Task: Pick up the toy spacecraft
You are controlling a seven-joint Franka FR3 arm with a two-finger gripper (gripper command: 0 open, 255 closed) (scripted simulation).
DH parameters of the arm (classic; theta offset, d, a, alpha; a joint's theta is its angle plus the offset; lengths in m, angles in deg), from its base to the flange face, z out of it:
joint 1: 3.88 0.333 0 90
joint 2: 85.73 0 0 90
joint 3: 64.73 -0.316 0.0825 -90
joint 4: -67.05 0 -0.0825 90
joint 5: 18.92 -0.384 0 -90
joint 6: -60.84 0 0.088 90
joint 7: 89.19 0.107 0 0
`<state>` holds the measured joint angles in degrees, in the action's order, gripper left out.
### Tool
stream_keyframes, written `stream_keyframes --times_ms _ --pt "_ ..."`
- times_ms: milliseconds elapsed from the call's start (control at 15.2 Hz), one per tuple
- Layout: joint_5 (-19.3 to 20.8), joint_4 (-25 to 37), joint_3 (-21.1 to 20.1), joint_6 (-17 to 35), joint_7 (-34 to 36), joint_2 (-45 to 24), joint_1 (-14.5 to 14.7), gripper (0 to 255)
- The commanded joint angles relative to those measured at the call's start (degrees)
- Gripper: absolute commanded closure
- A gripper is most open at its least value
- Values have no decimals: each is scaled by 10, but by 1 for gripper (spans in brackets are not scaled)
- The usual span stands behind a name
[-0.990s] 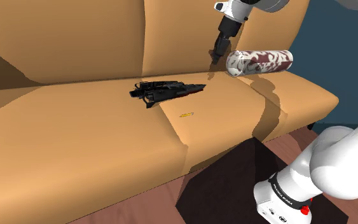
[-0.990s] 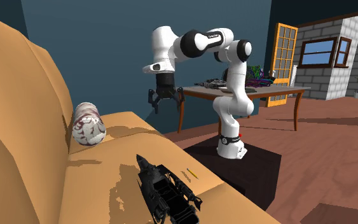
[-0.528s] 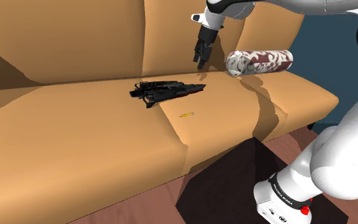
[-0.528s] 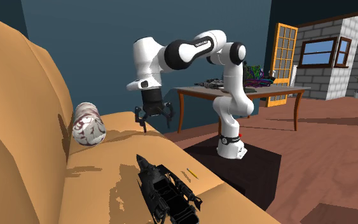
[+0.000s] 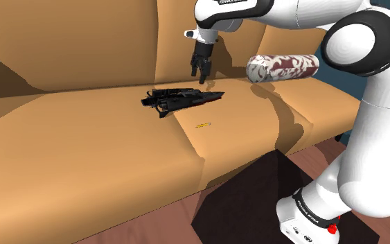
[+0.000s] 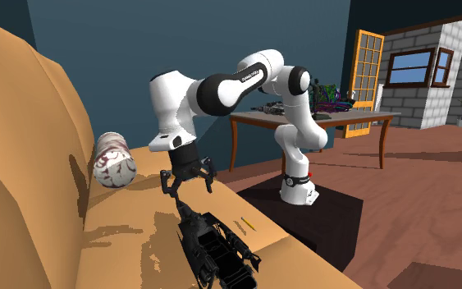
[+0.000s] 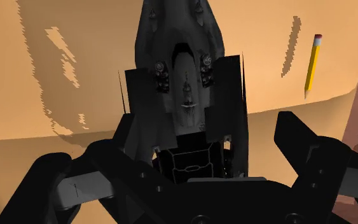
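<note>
Wrist view showed my pincer (image 7: 174, 149) spread open just above the untouched toy spacecraft (image 7: 184, 95), so I judged gripping and lifting undone.

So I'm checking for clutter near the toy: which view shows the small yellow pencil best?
The wrist view: the small yellow pencil with its eraser end lies plainly on the tan sofa seat beside the black toy spacecraft. The shoulder and second exterior views show it as a thin yellow streak.

My gripper (image 5: 200, 73) is no longer beside the patterned bolster (image 5: 283, 68). It moves toward the shoulder view's left and comes lower, and now it hangs just above the black toy spacecraft (image 5: 183, 98).
</note>
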<state>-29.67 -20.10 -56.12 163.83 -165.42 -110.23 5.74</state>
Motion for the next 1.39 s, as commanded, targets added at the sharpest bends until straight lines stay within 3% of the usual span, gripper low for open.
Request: stream_keyframes --times_ms 0,462,528,1320 --pt "0 -1 -2 9 -8 -9 0 0" --pt "-4 -25 -3 45 -13 -22 0 0" --pt "-4 -26 -3 45 -13 -22 0 255" --pt "-2 -13 -2 26 -10 -15 0 255"
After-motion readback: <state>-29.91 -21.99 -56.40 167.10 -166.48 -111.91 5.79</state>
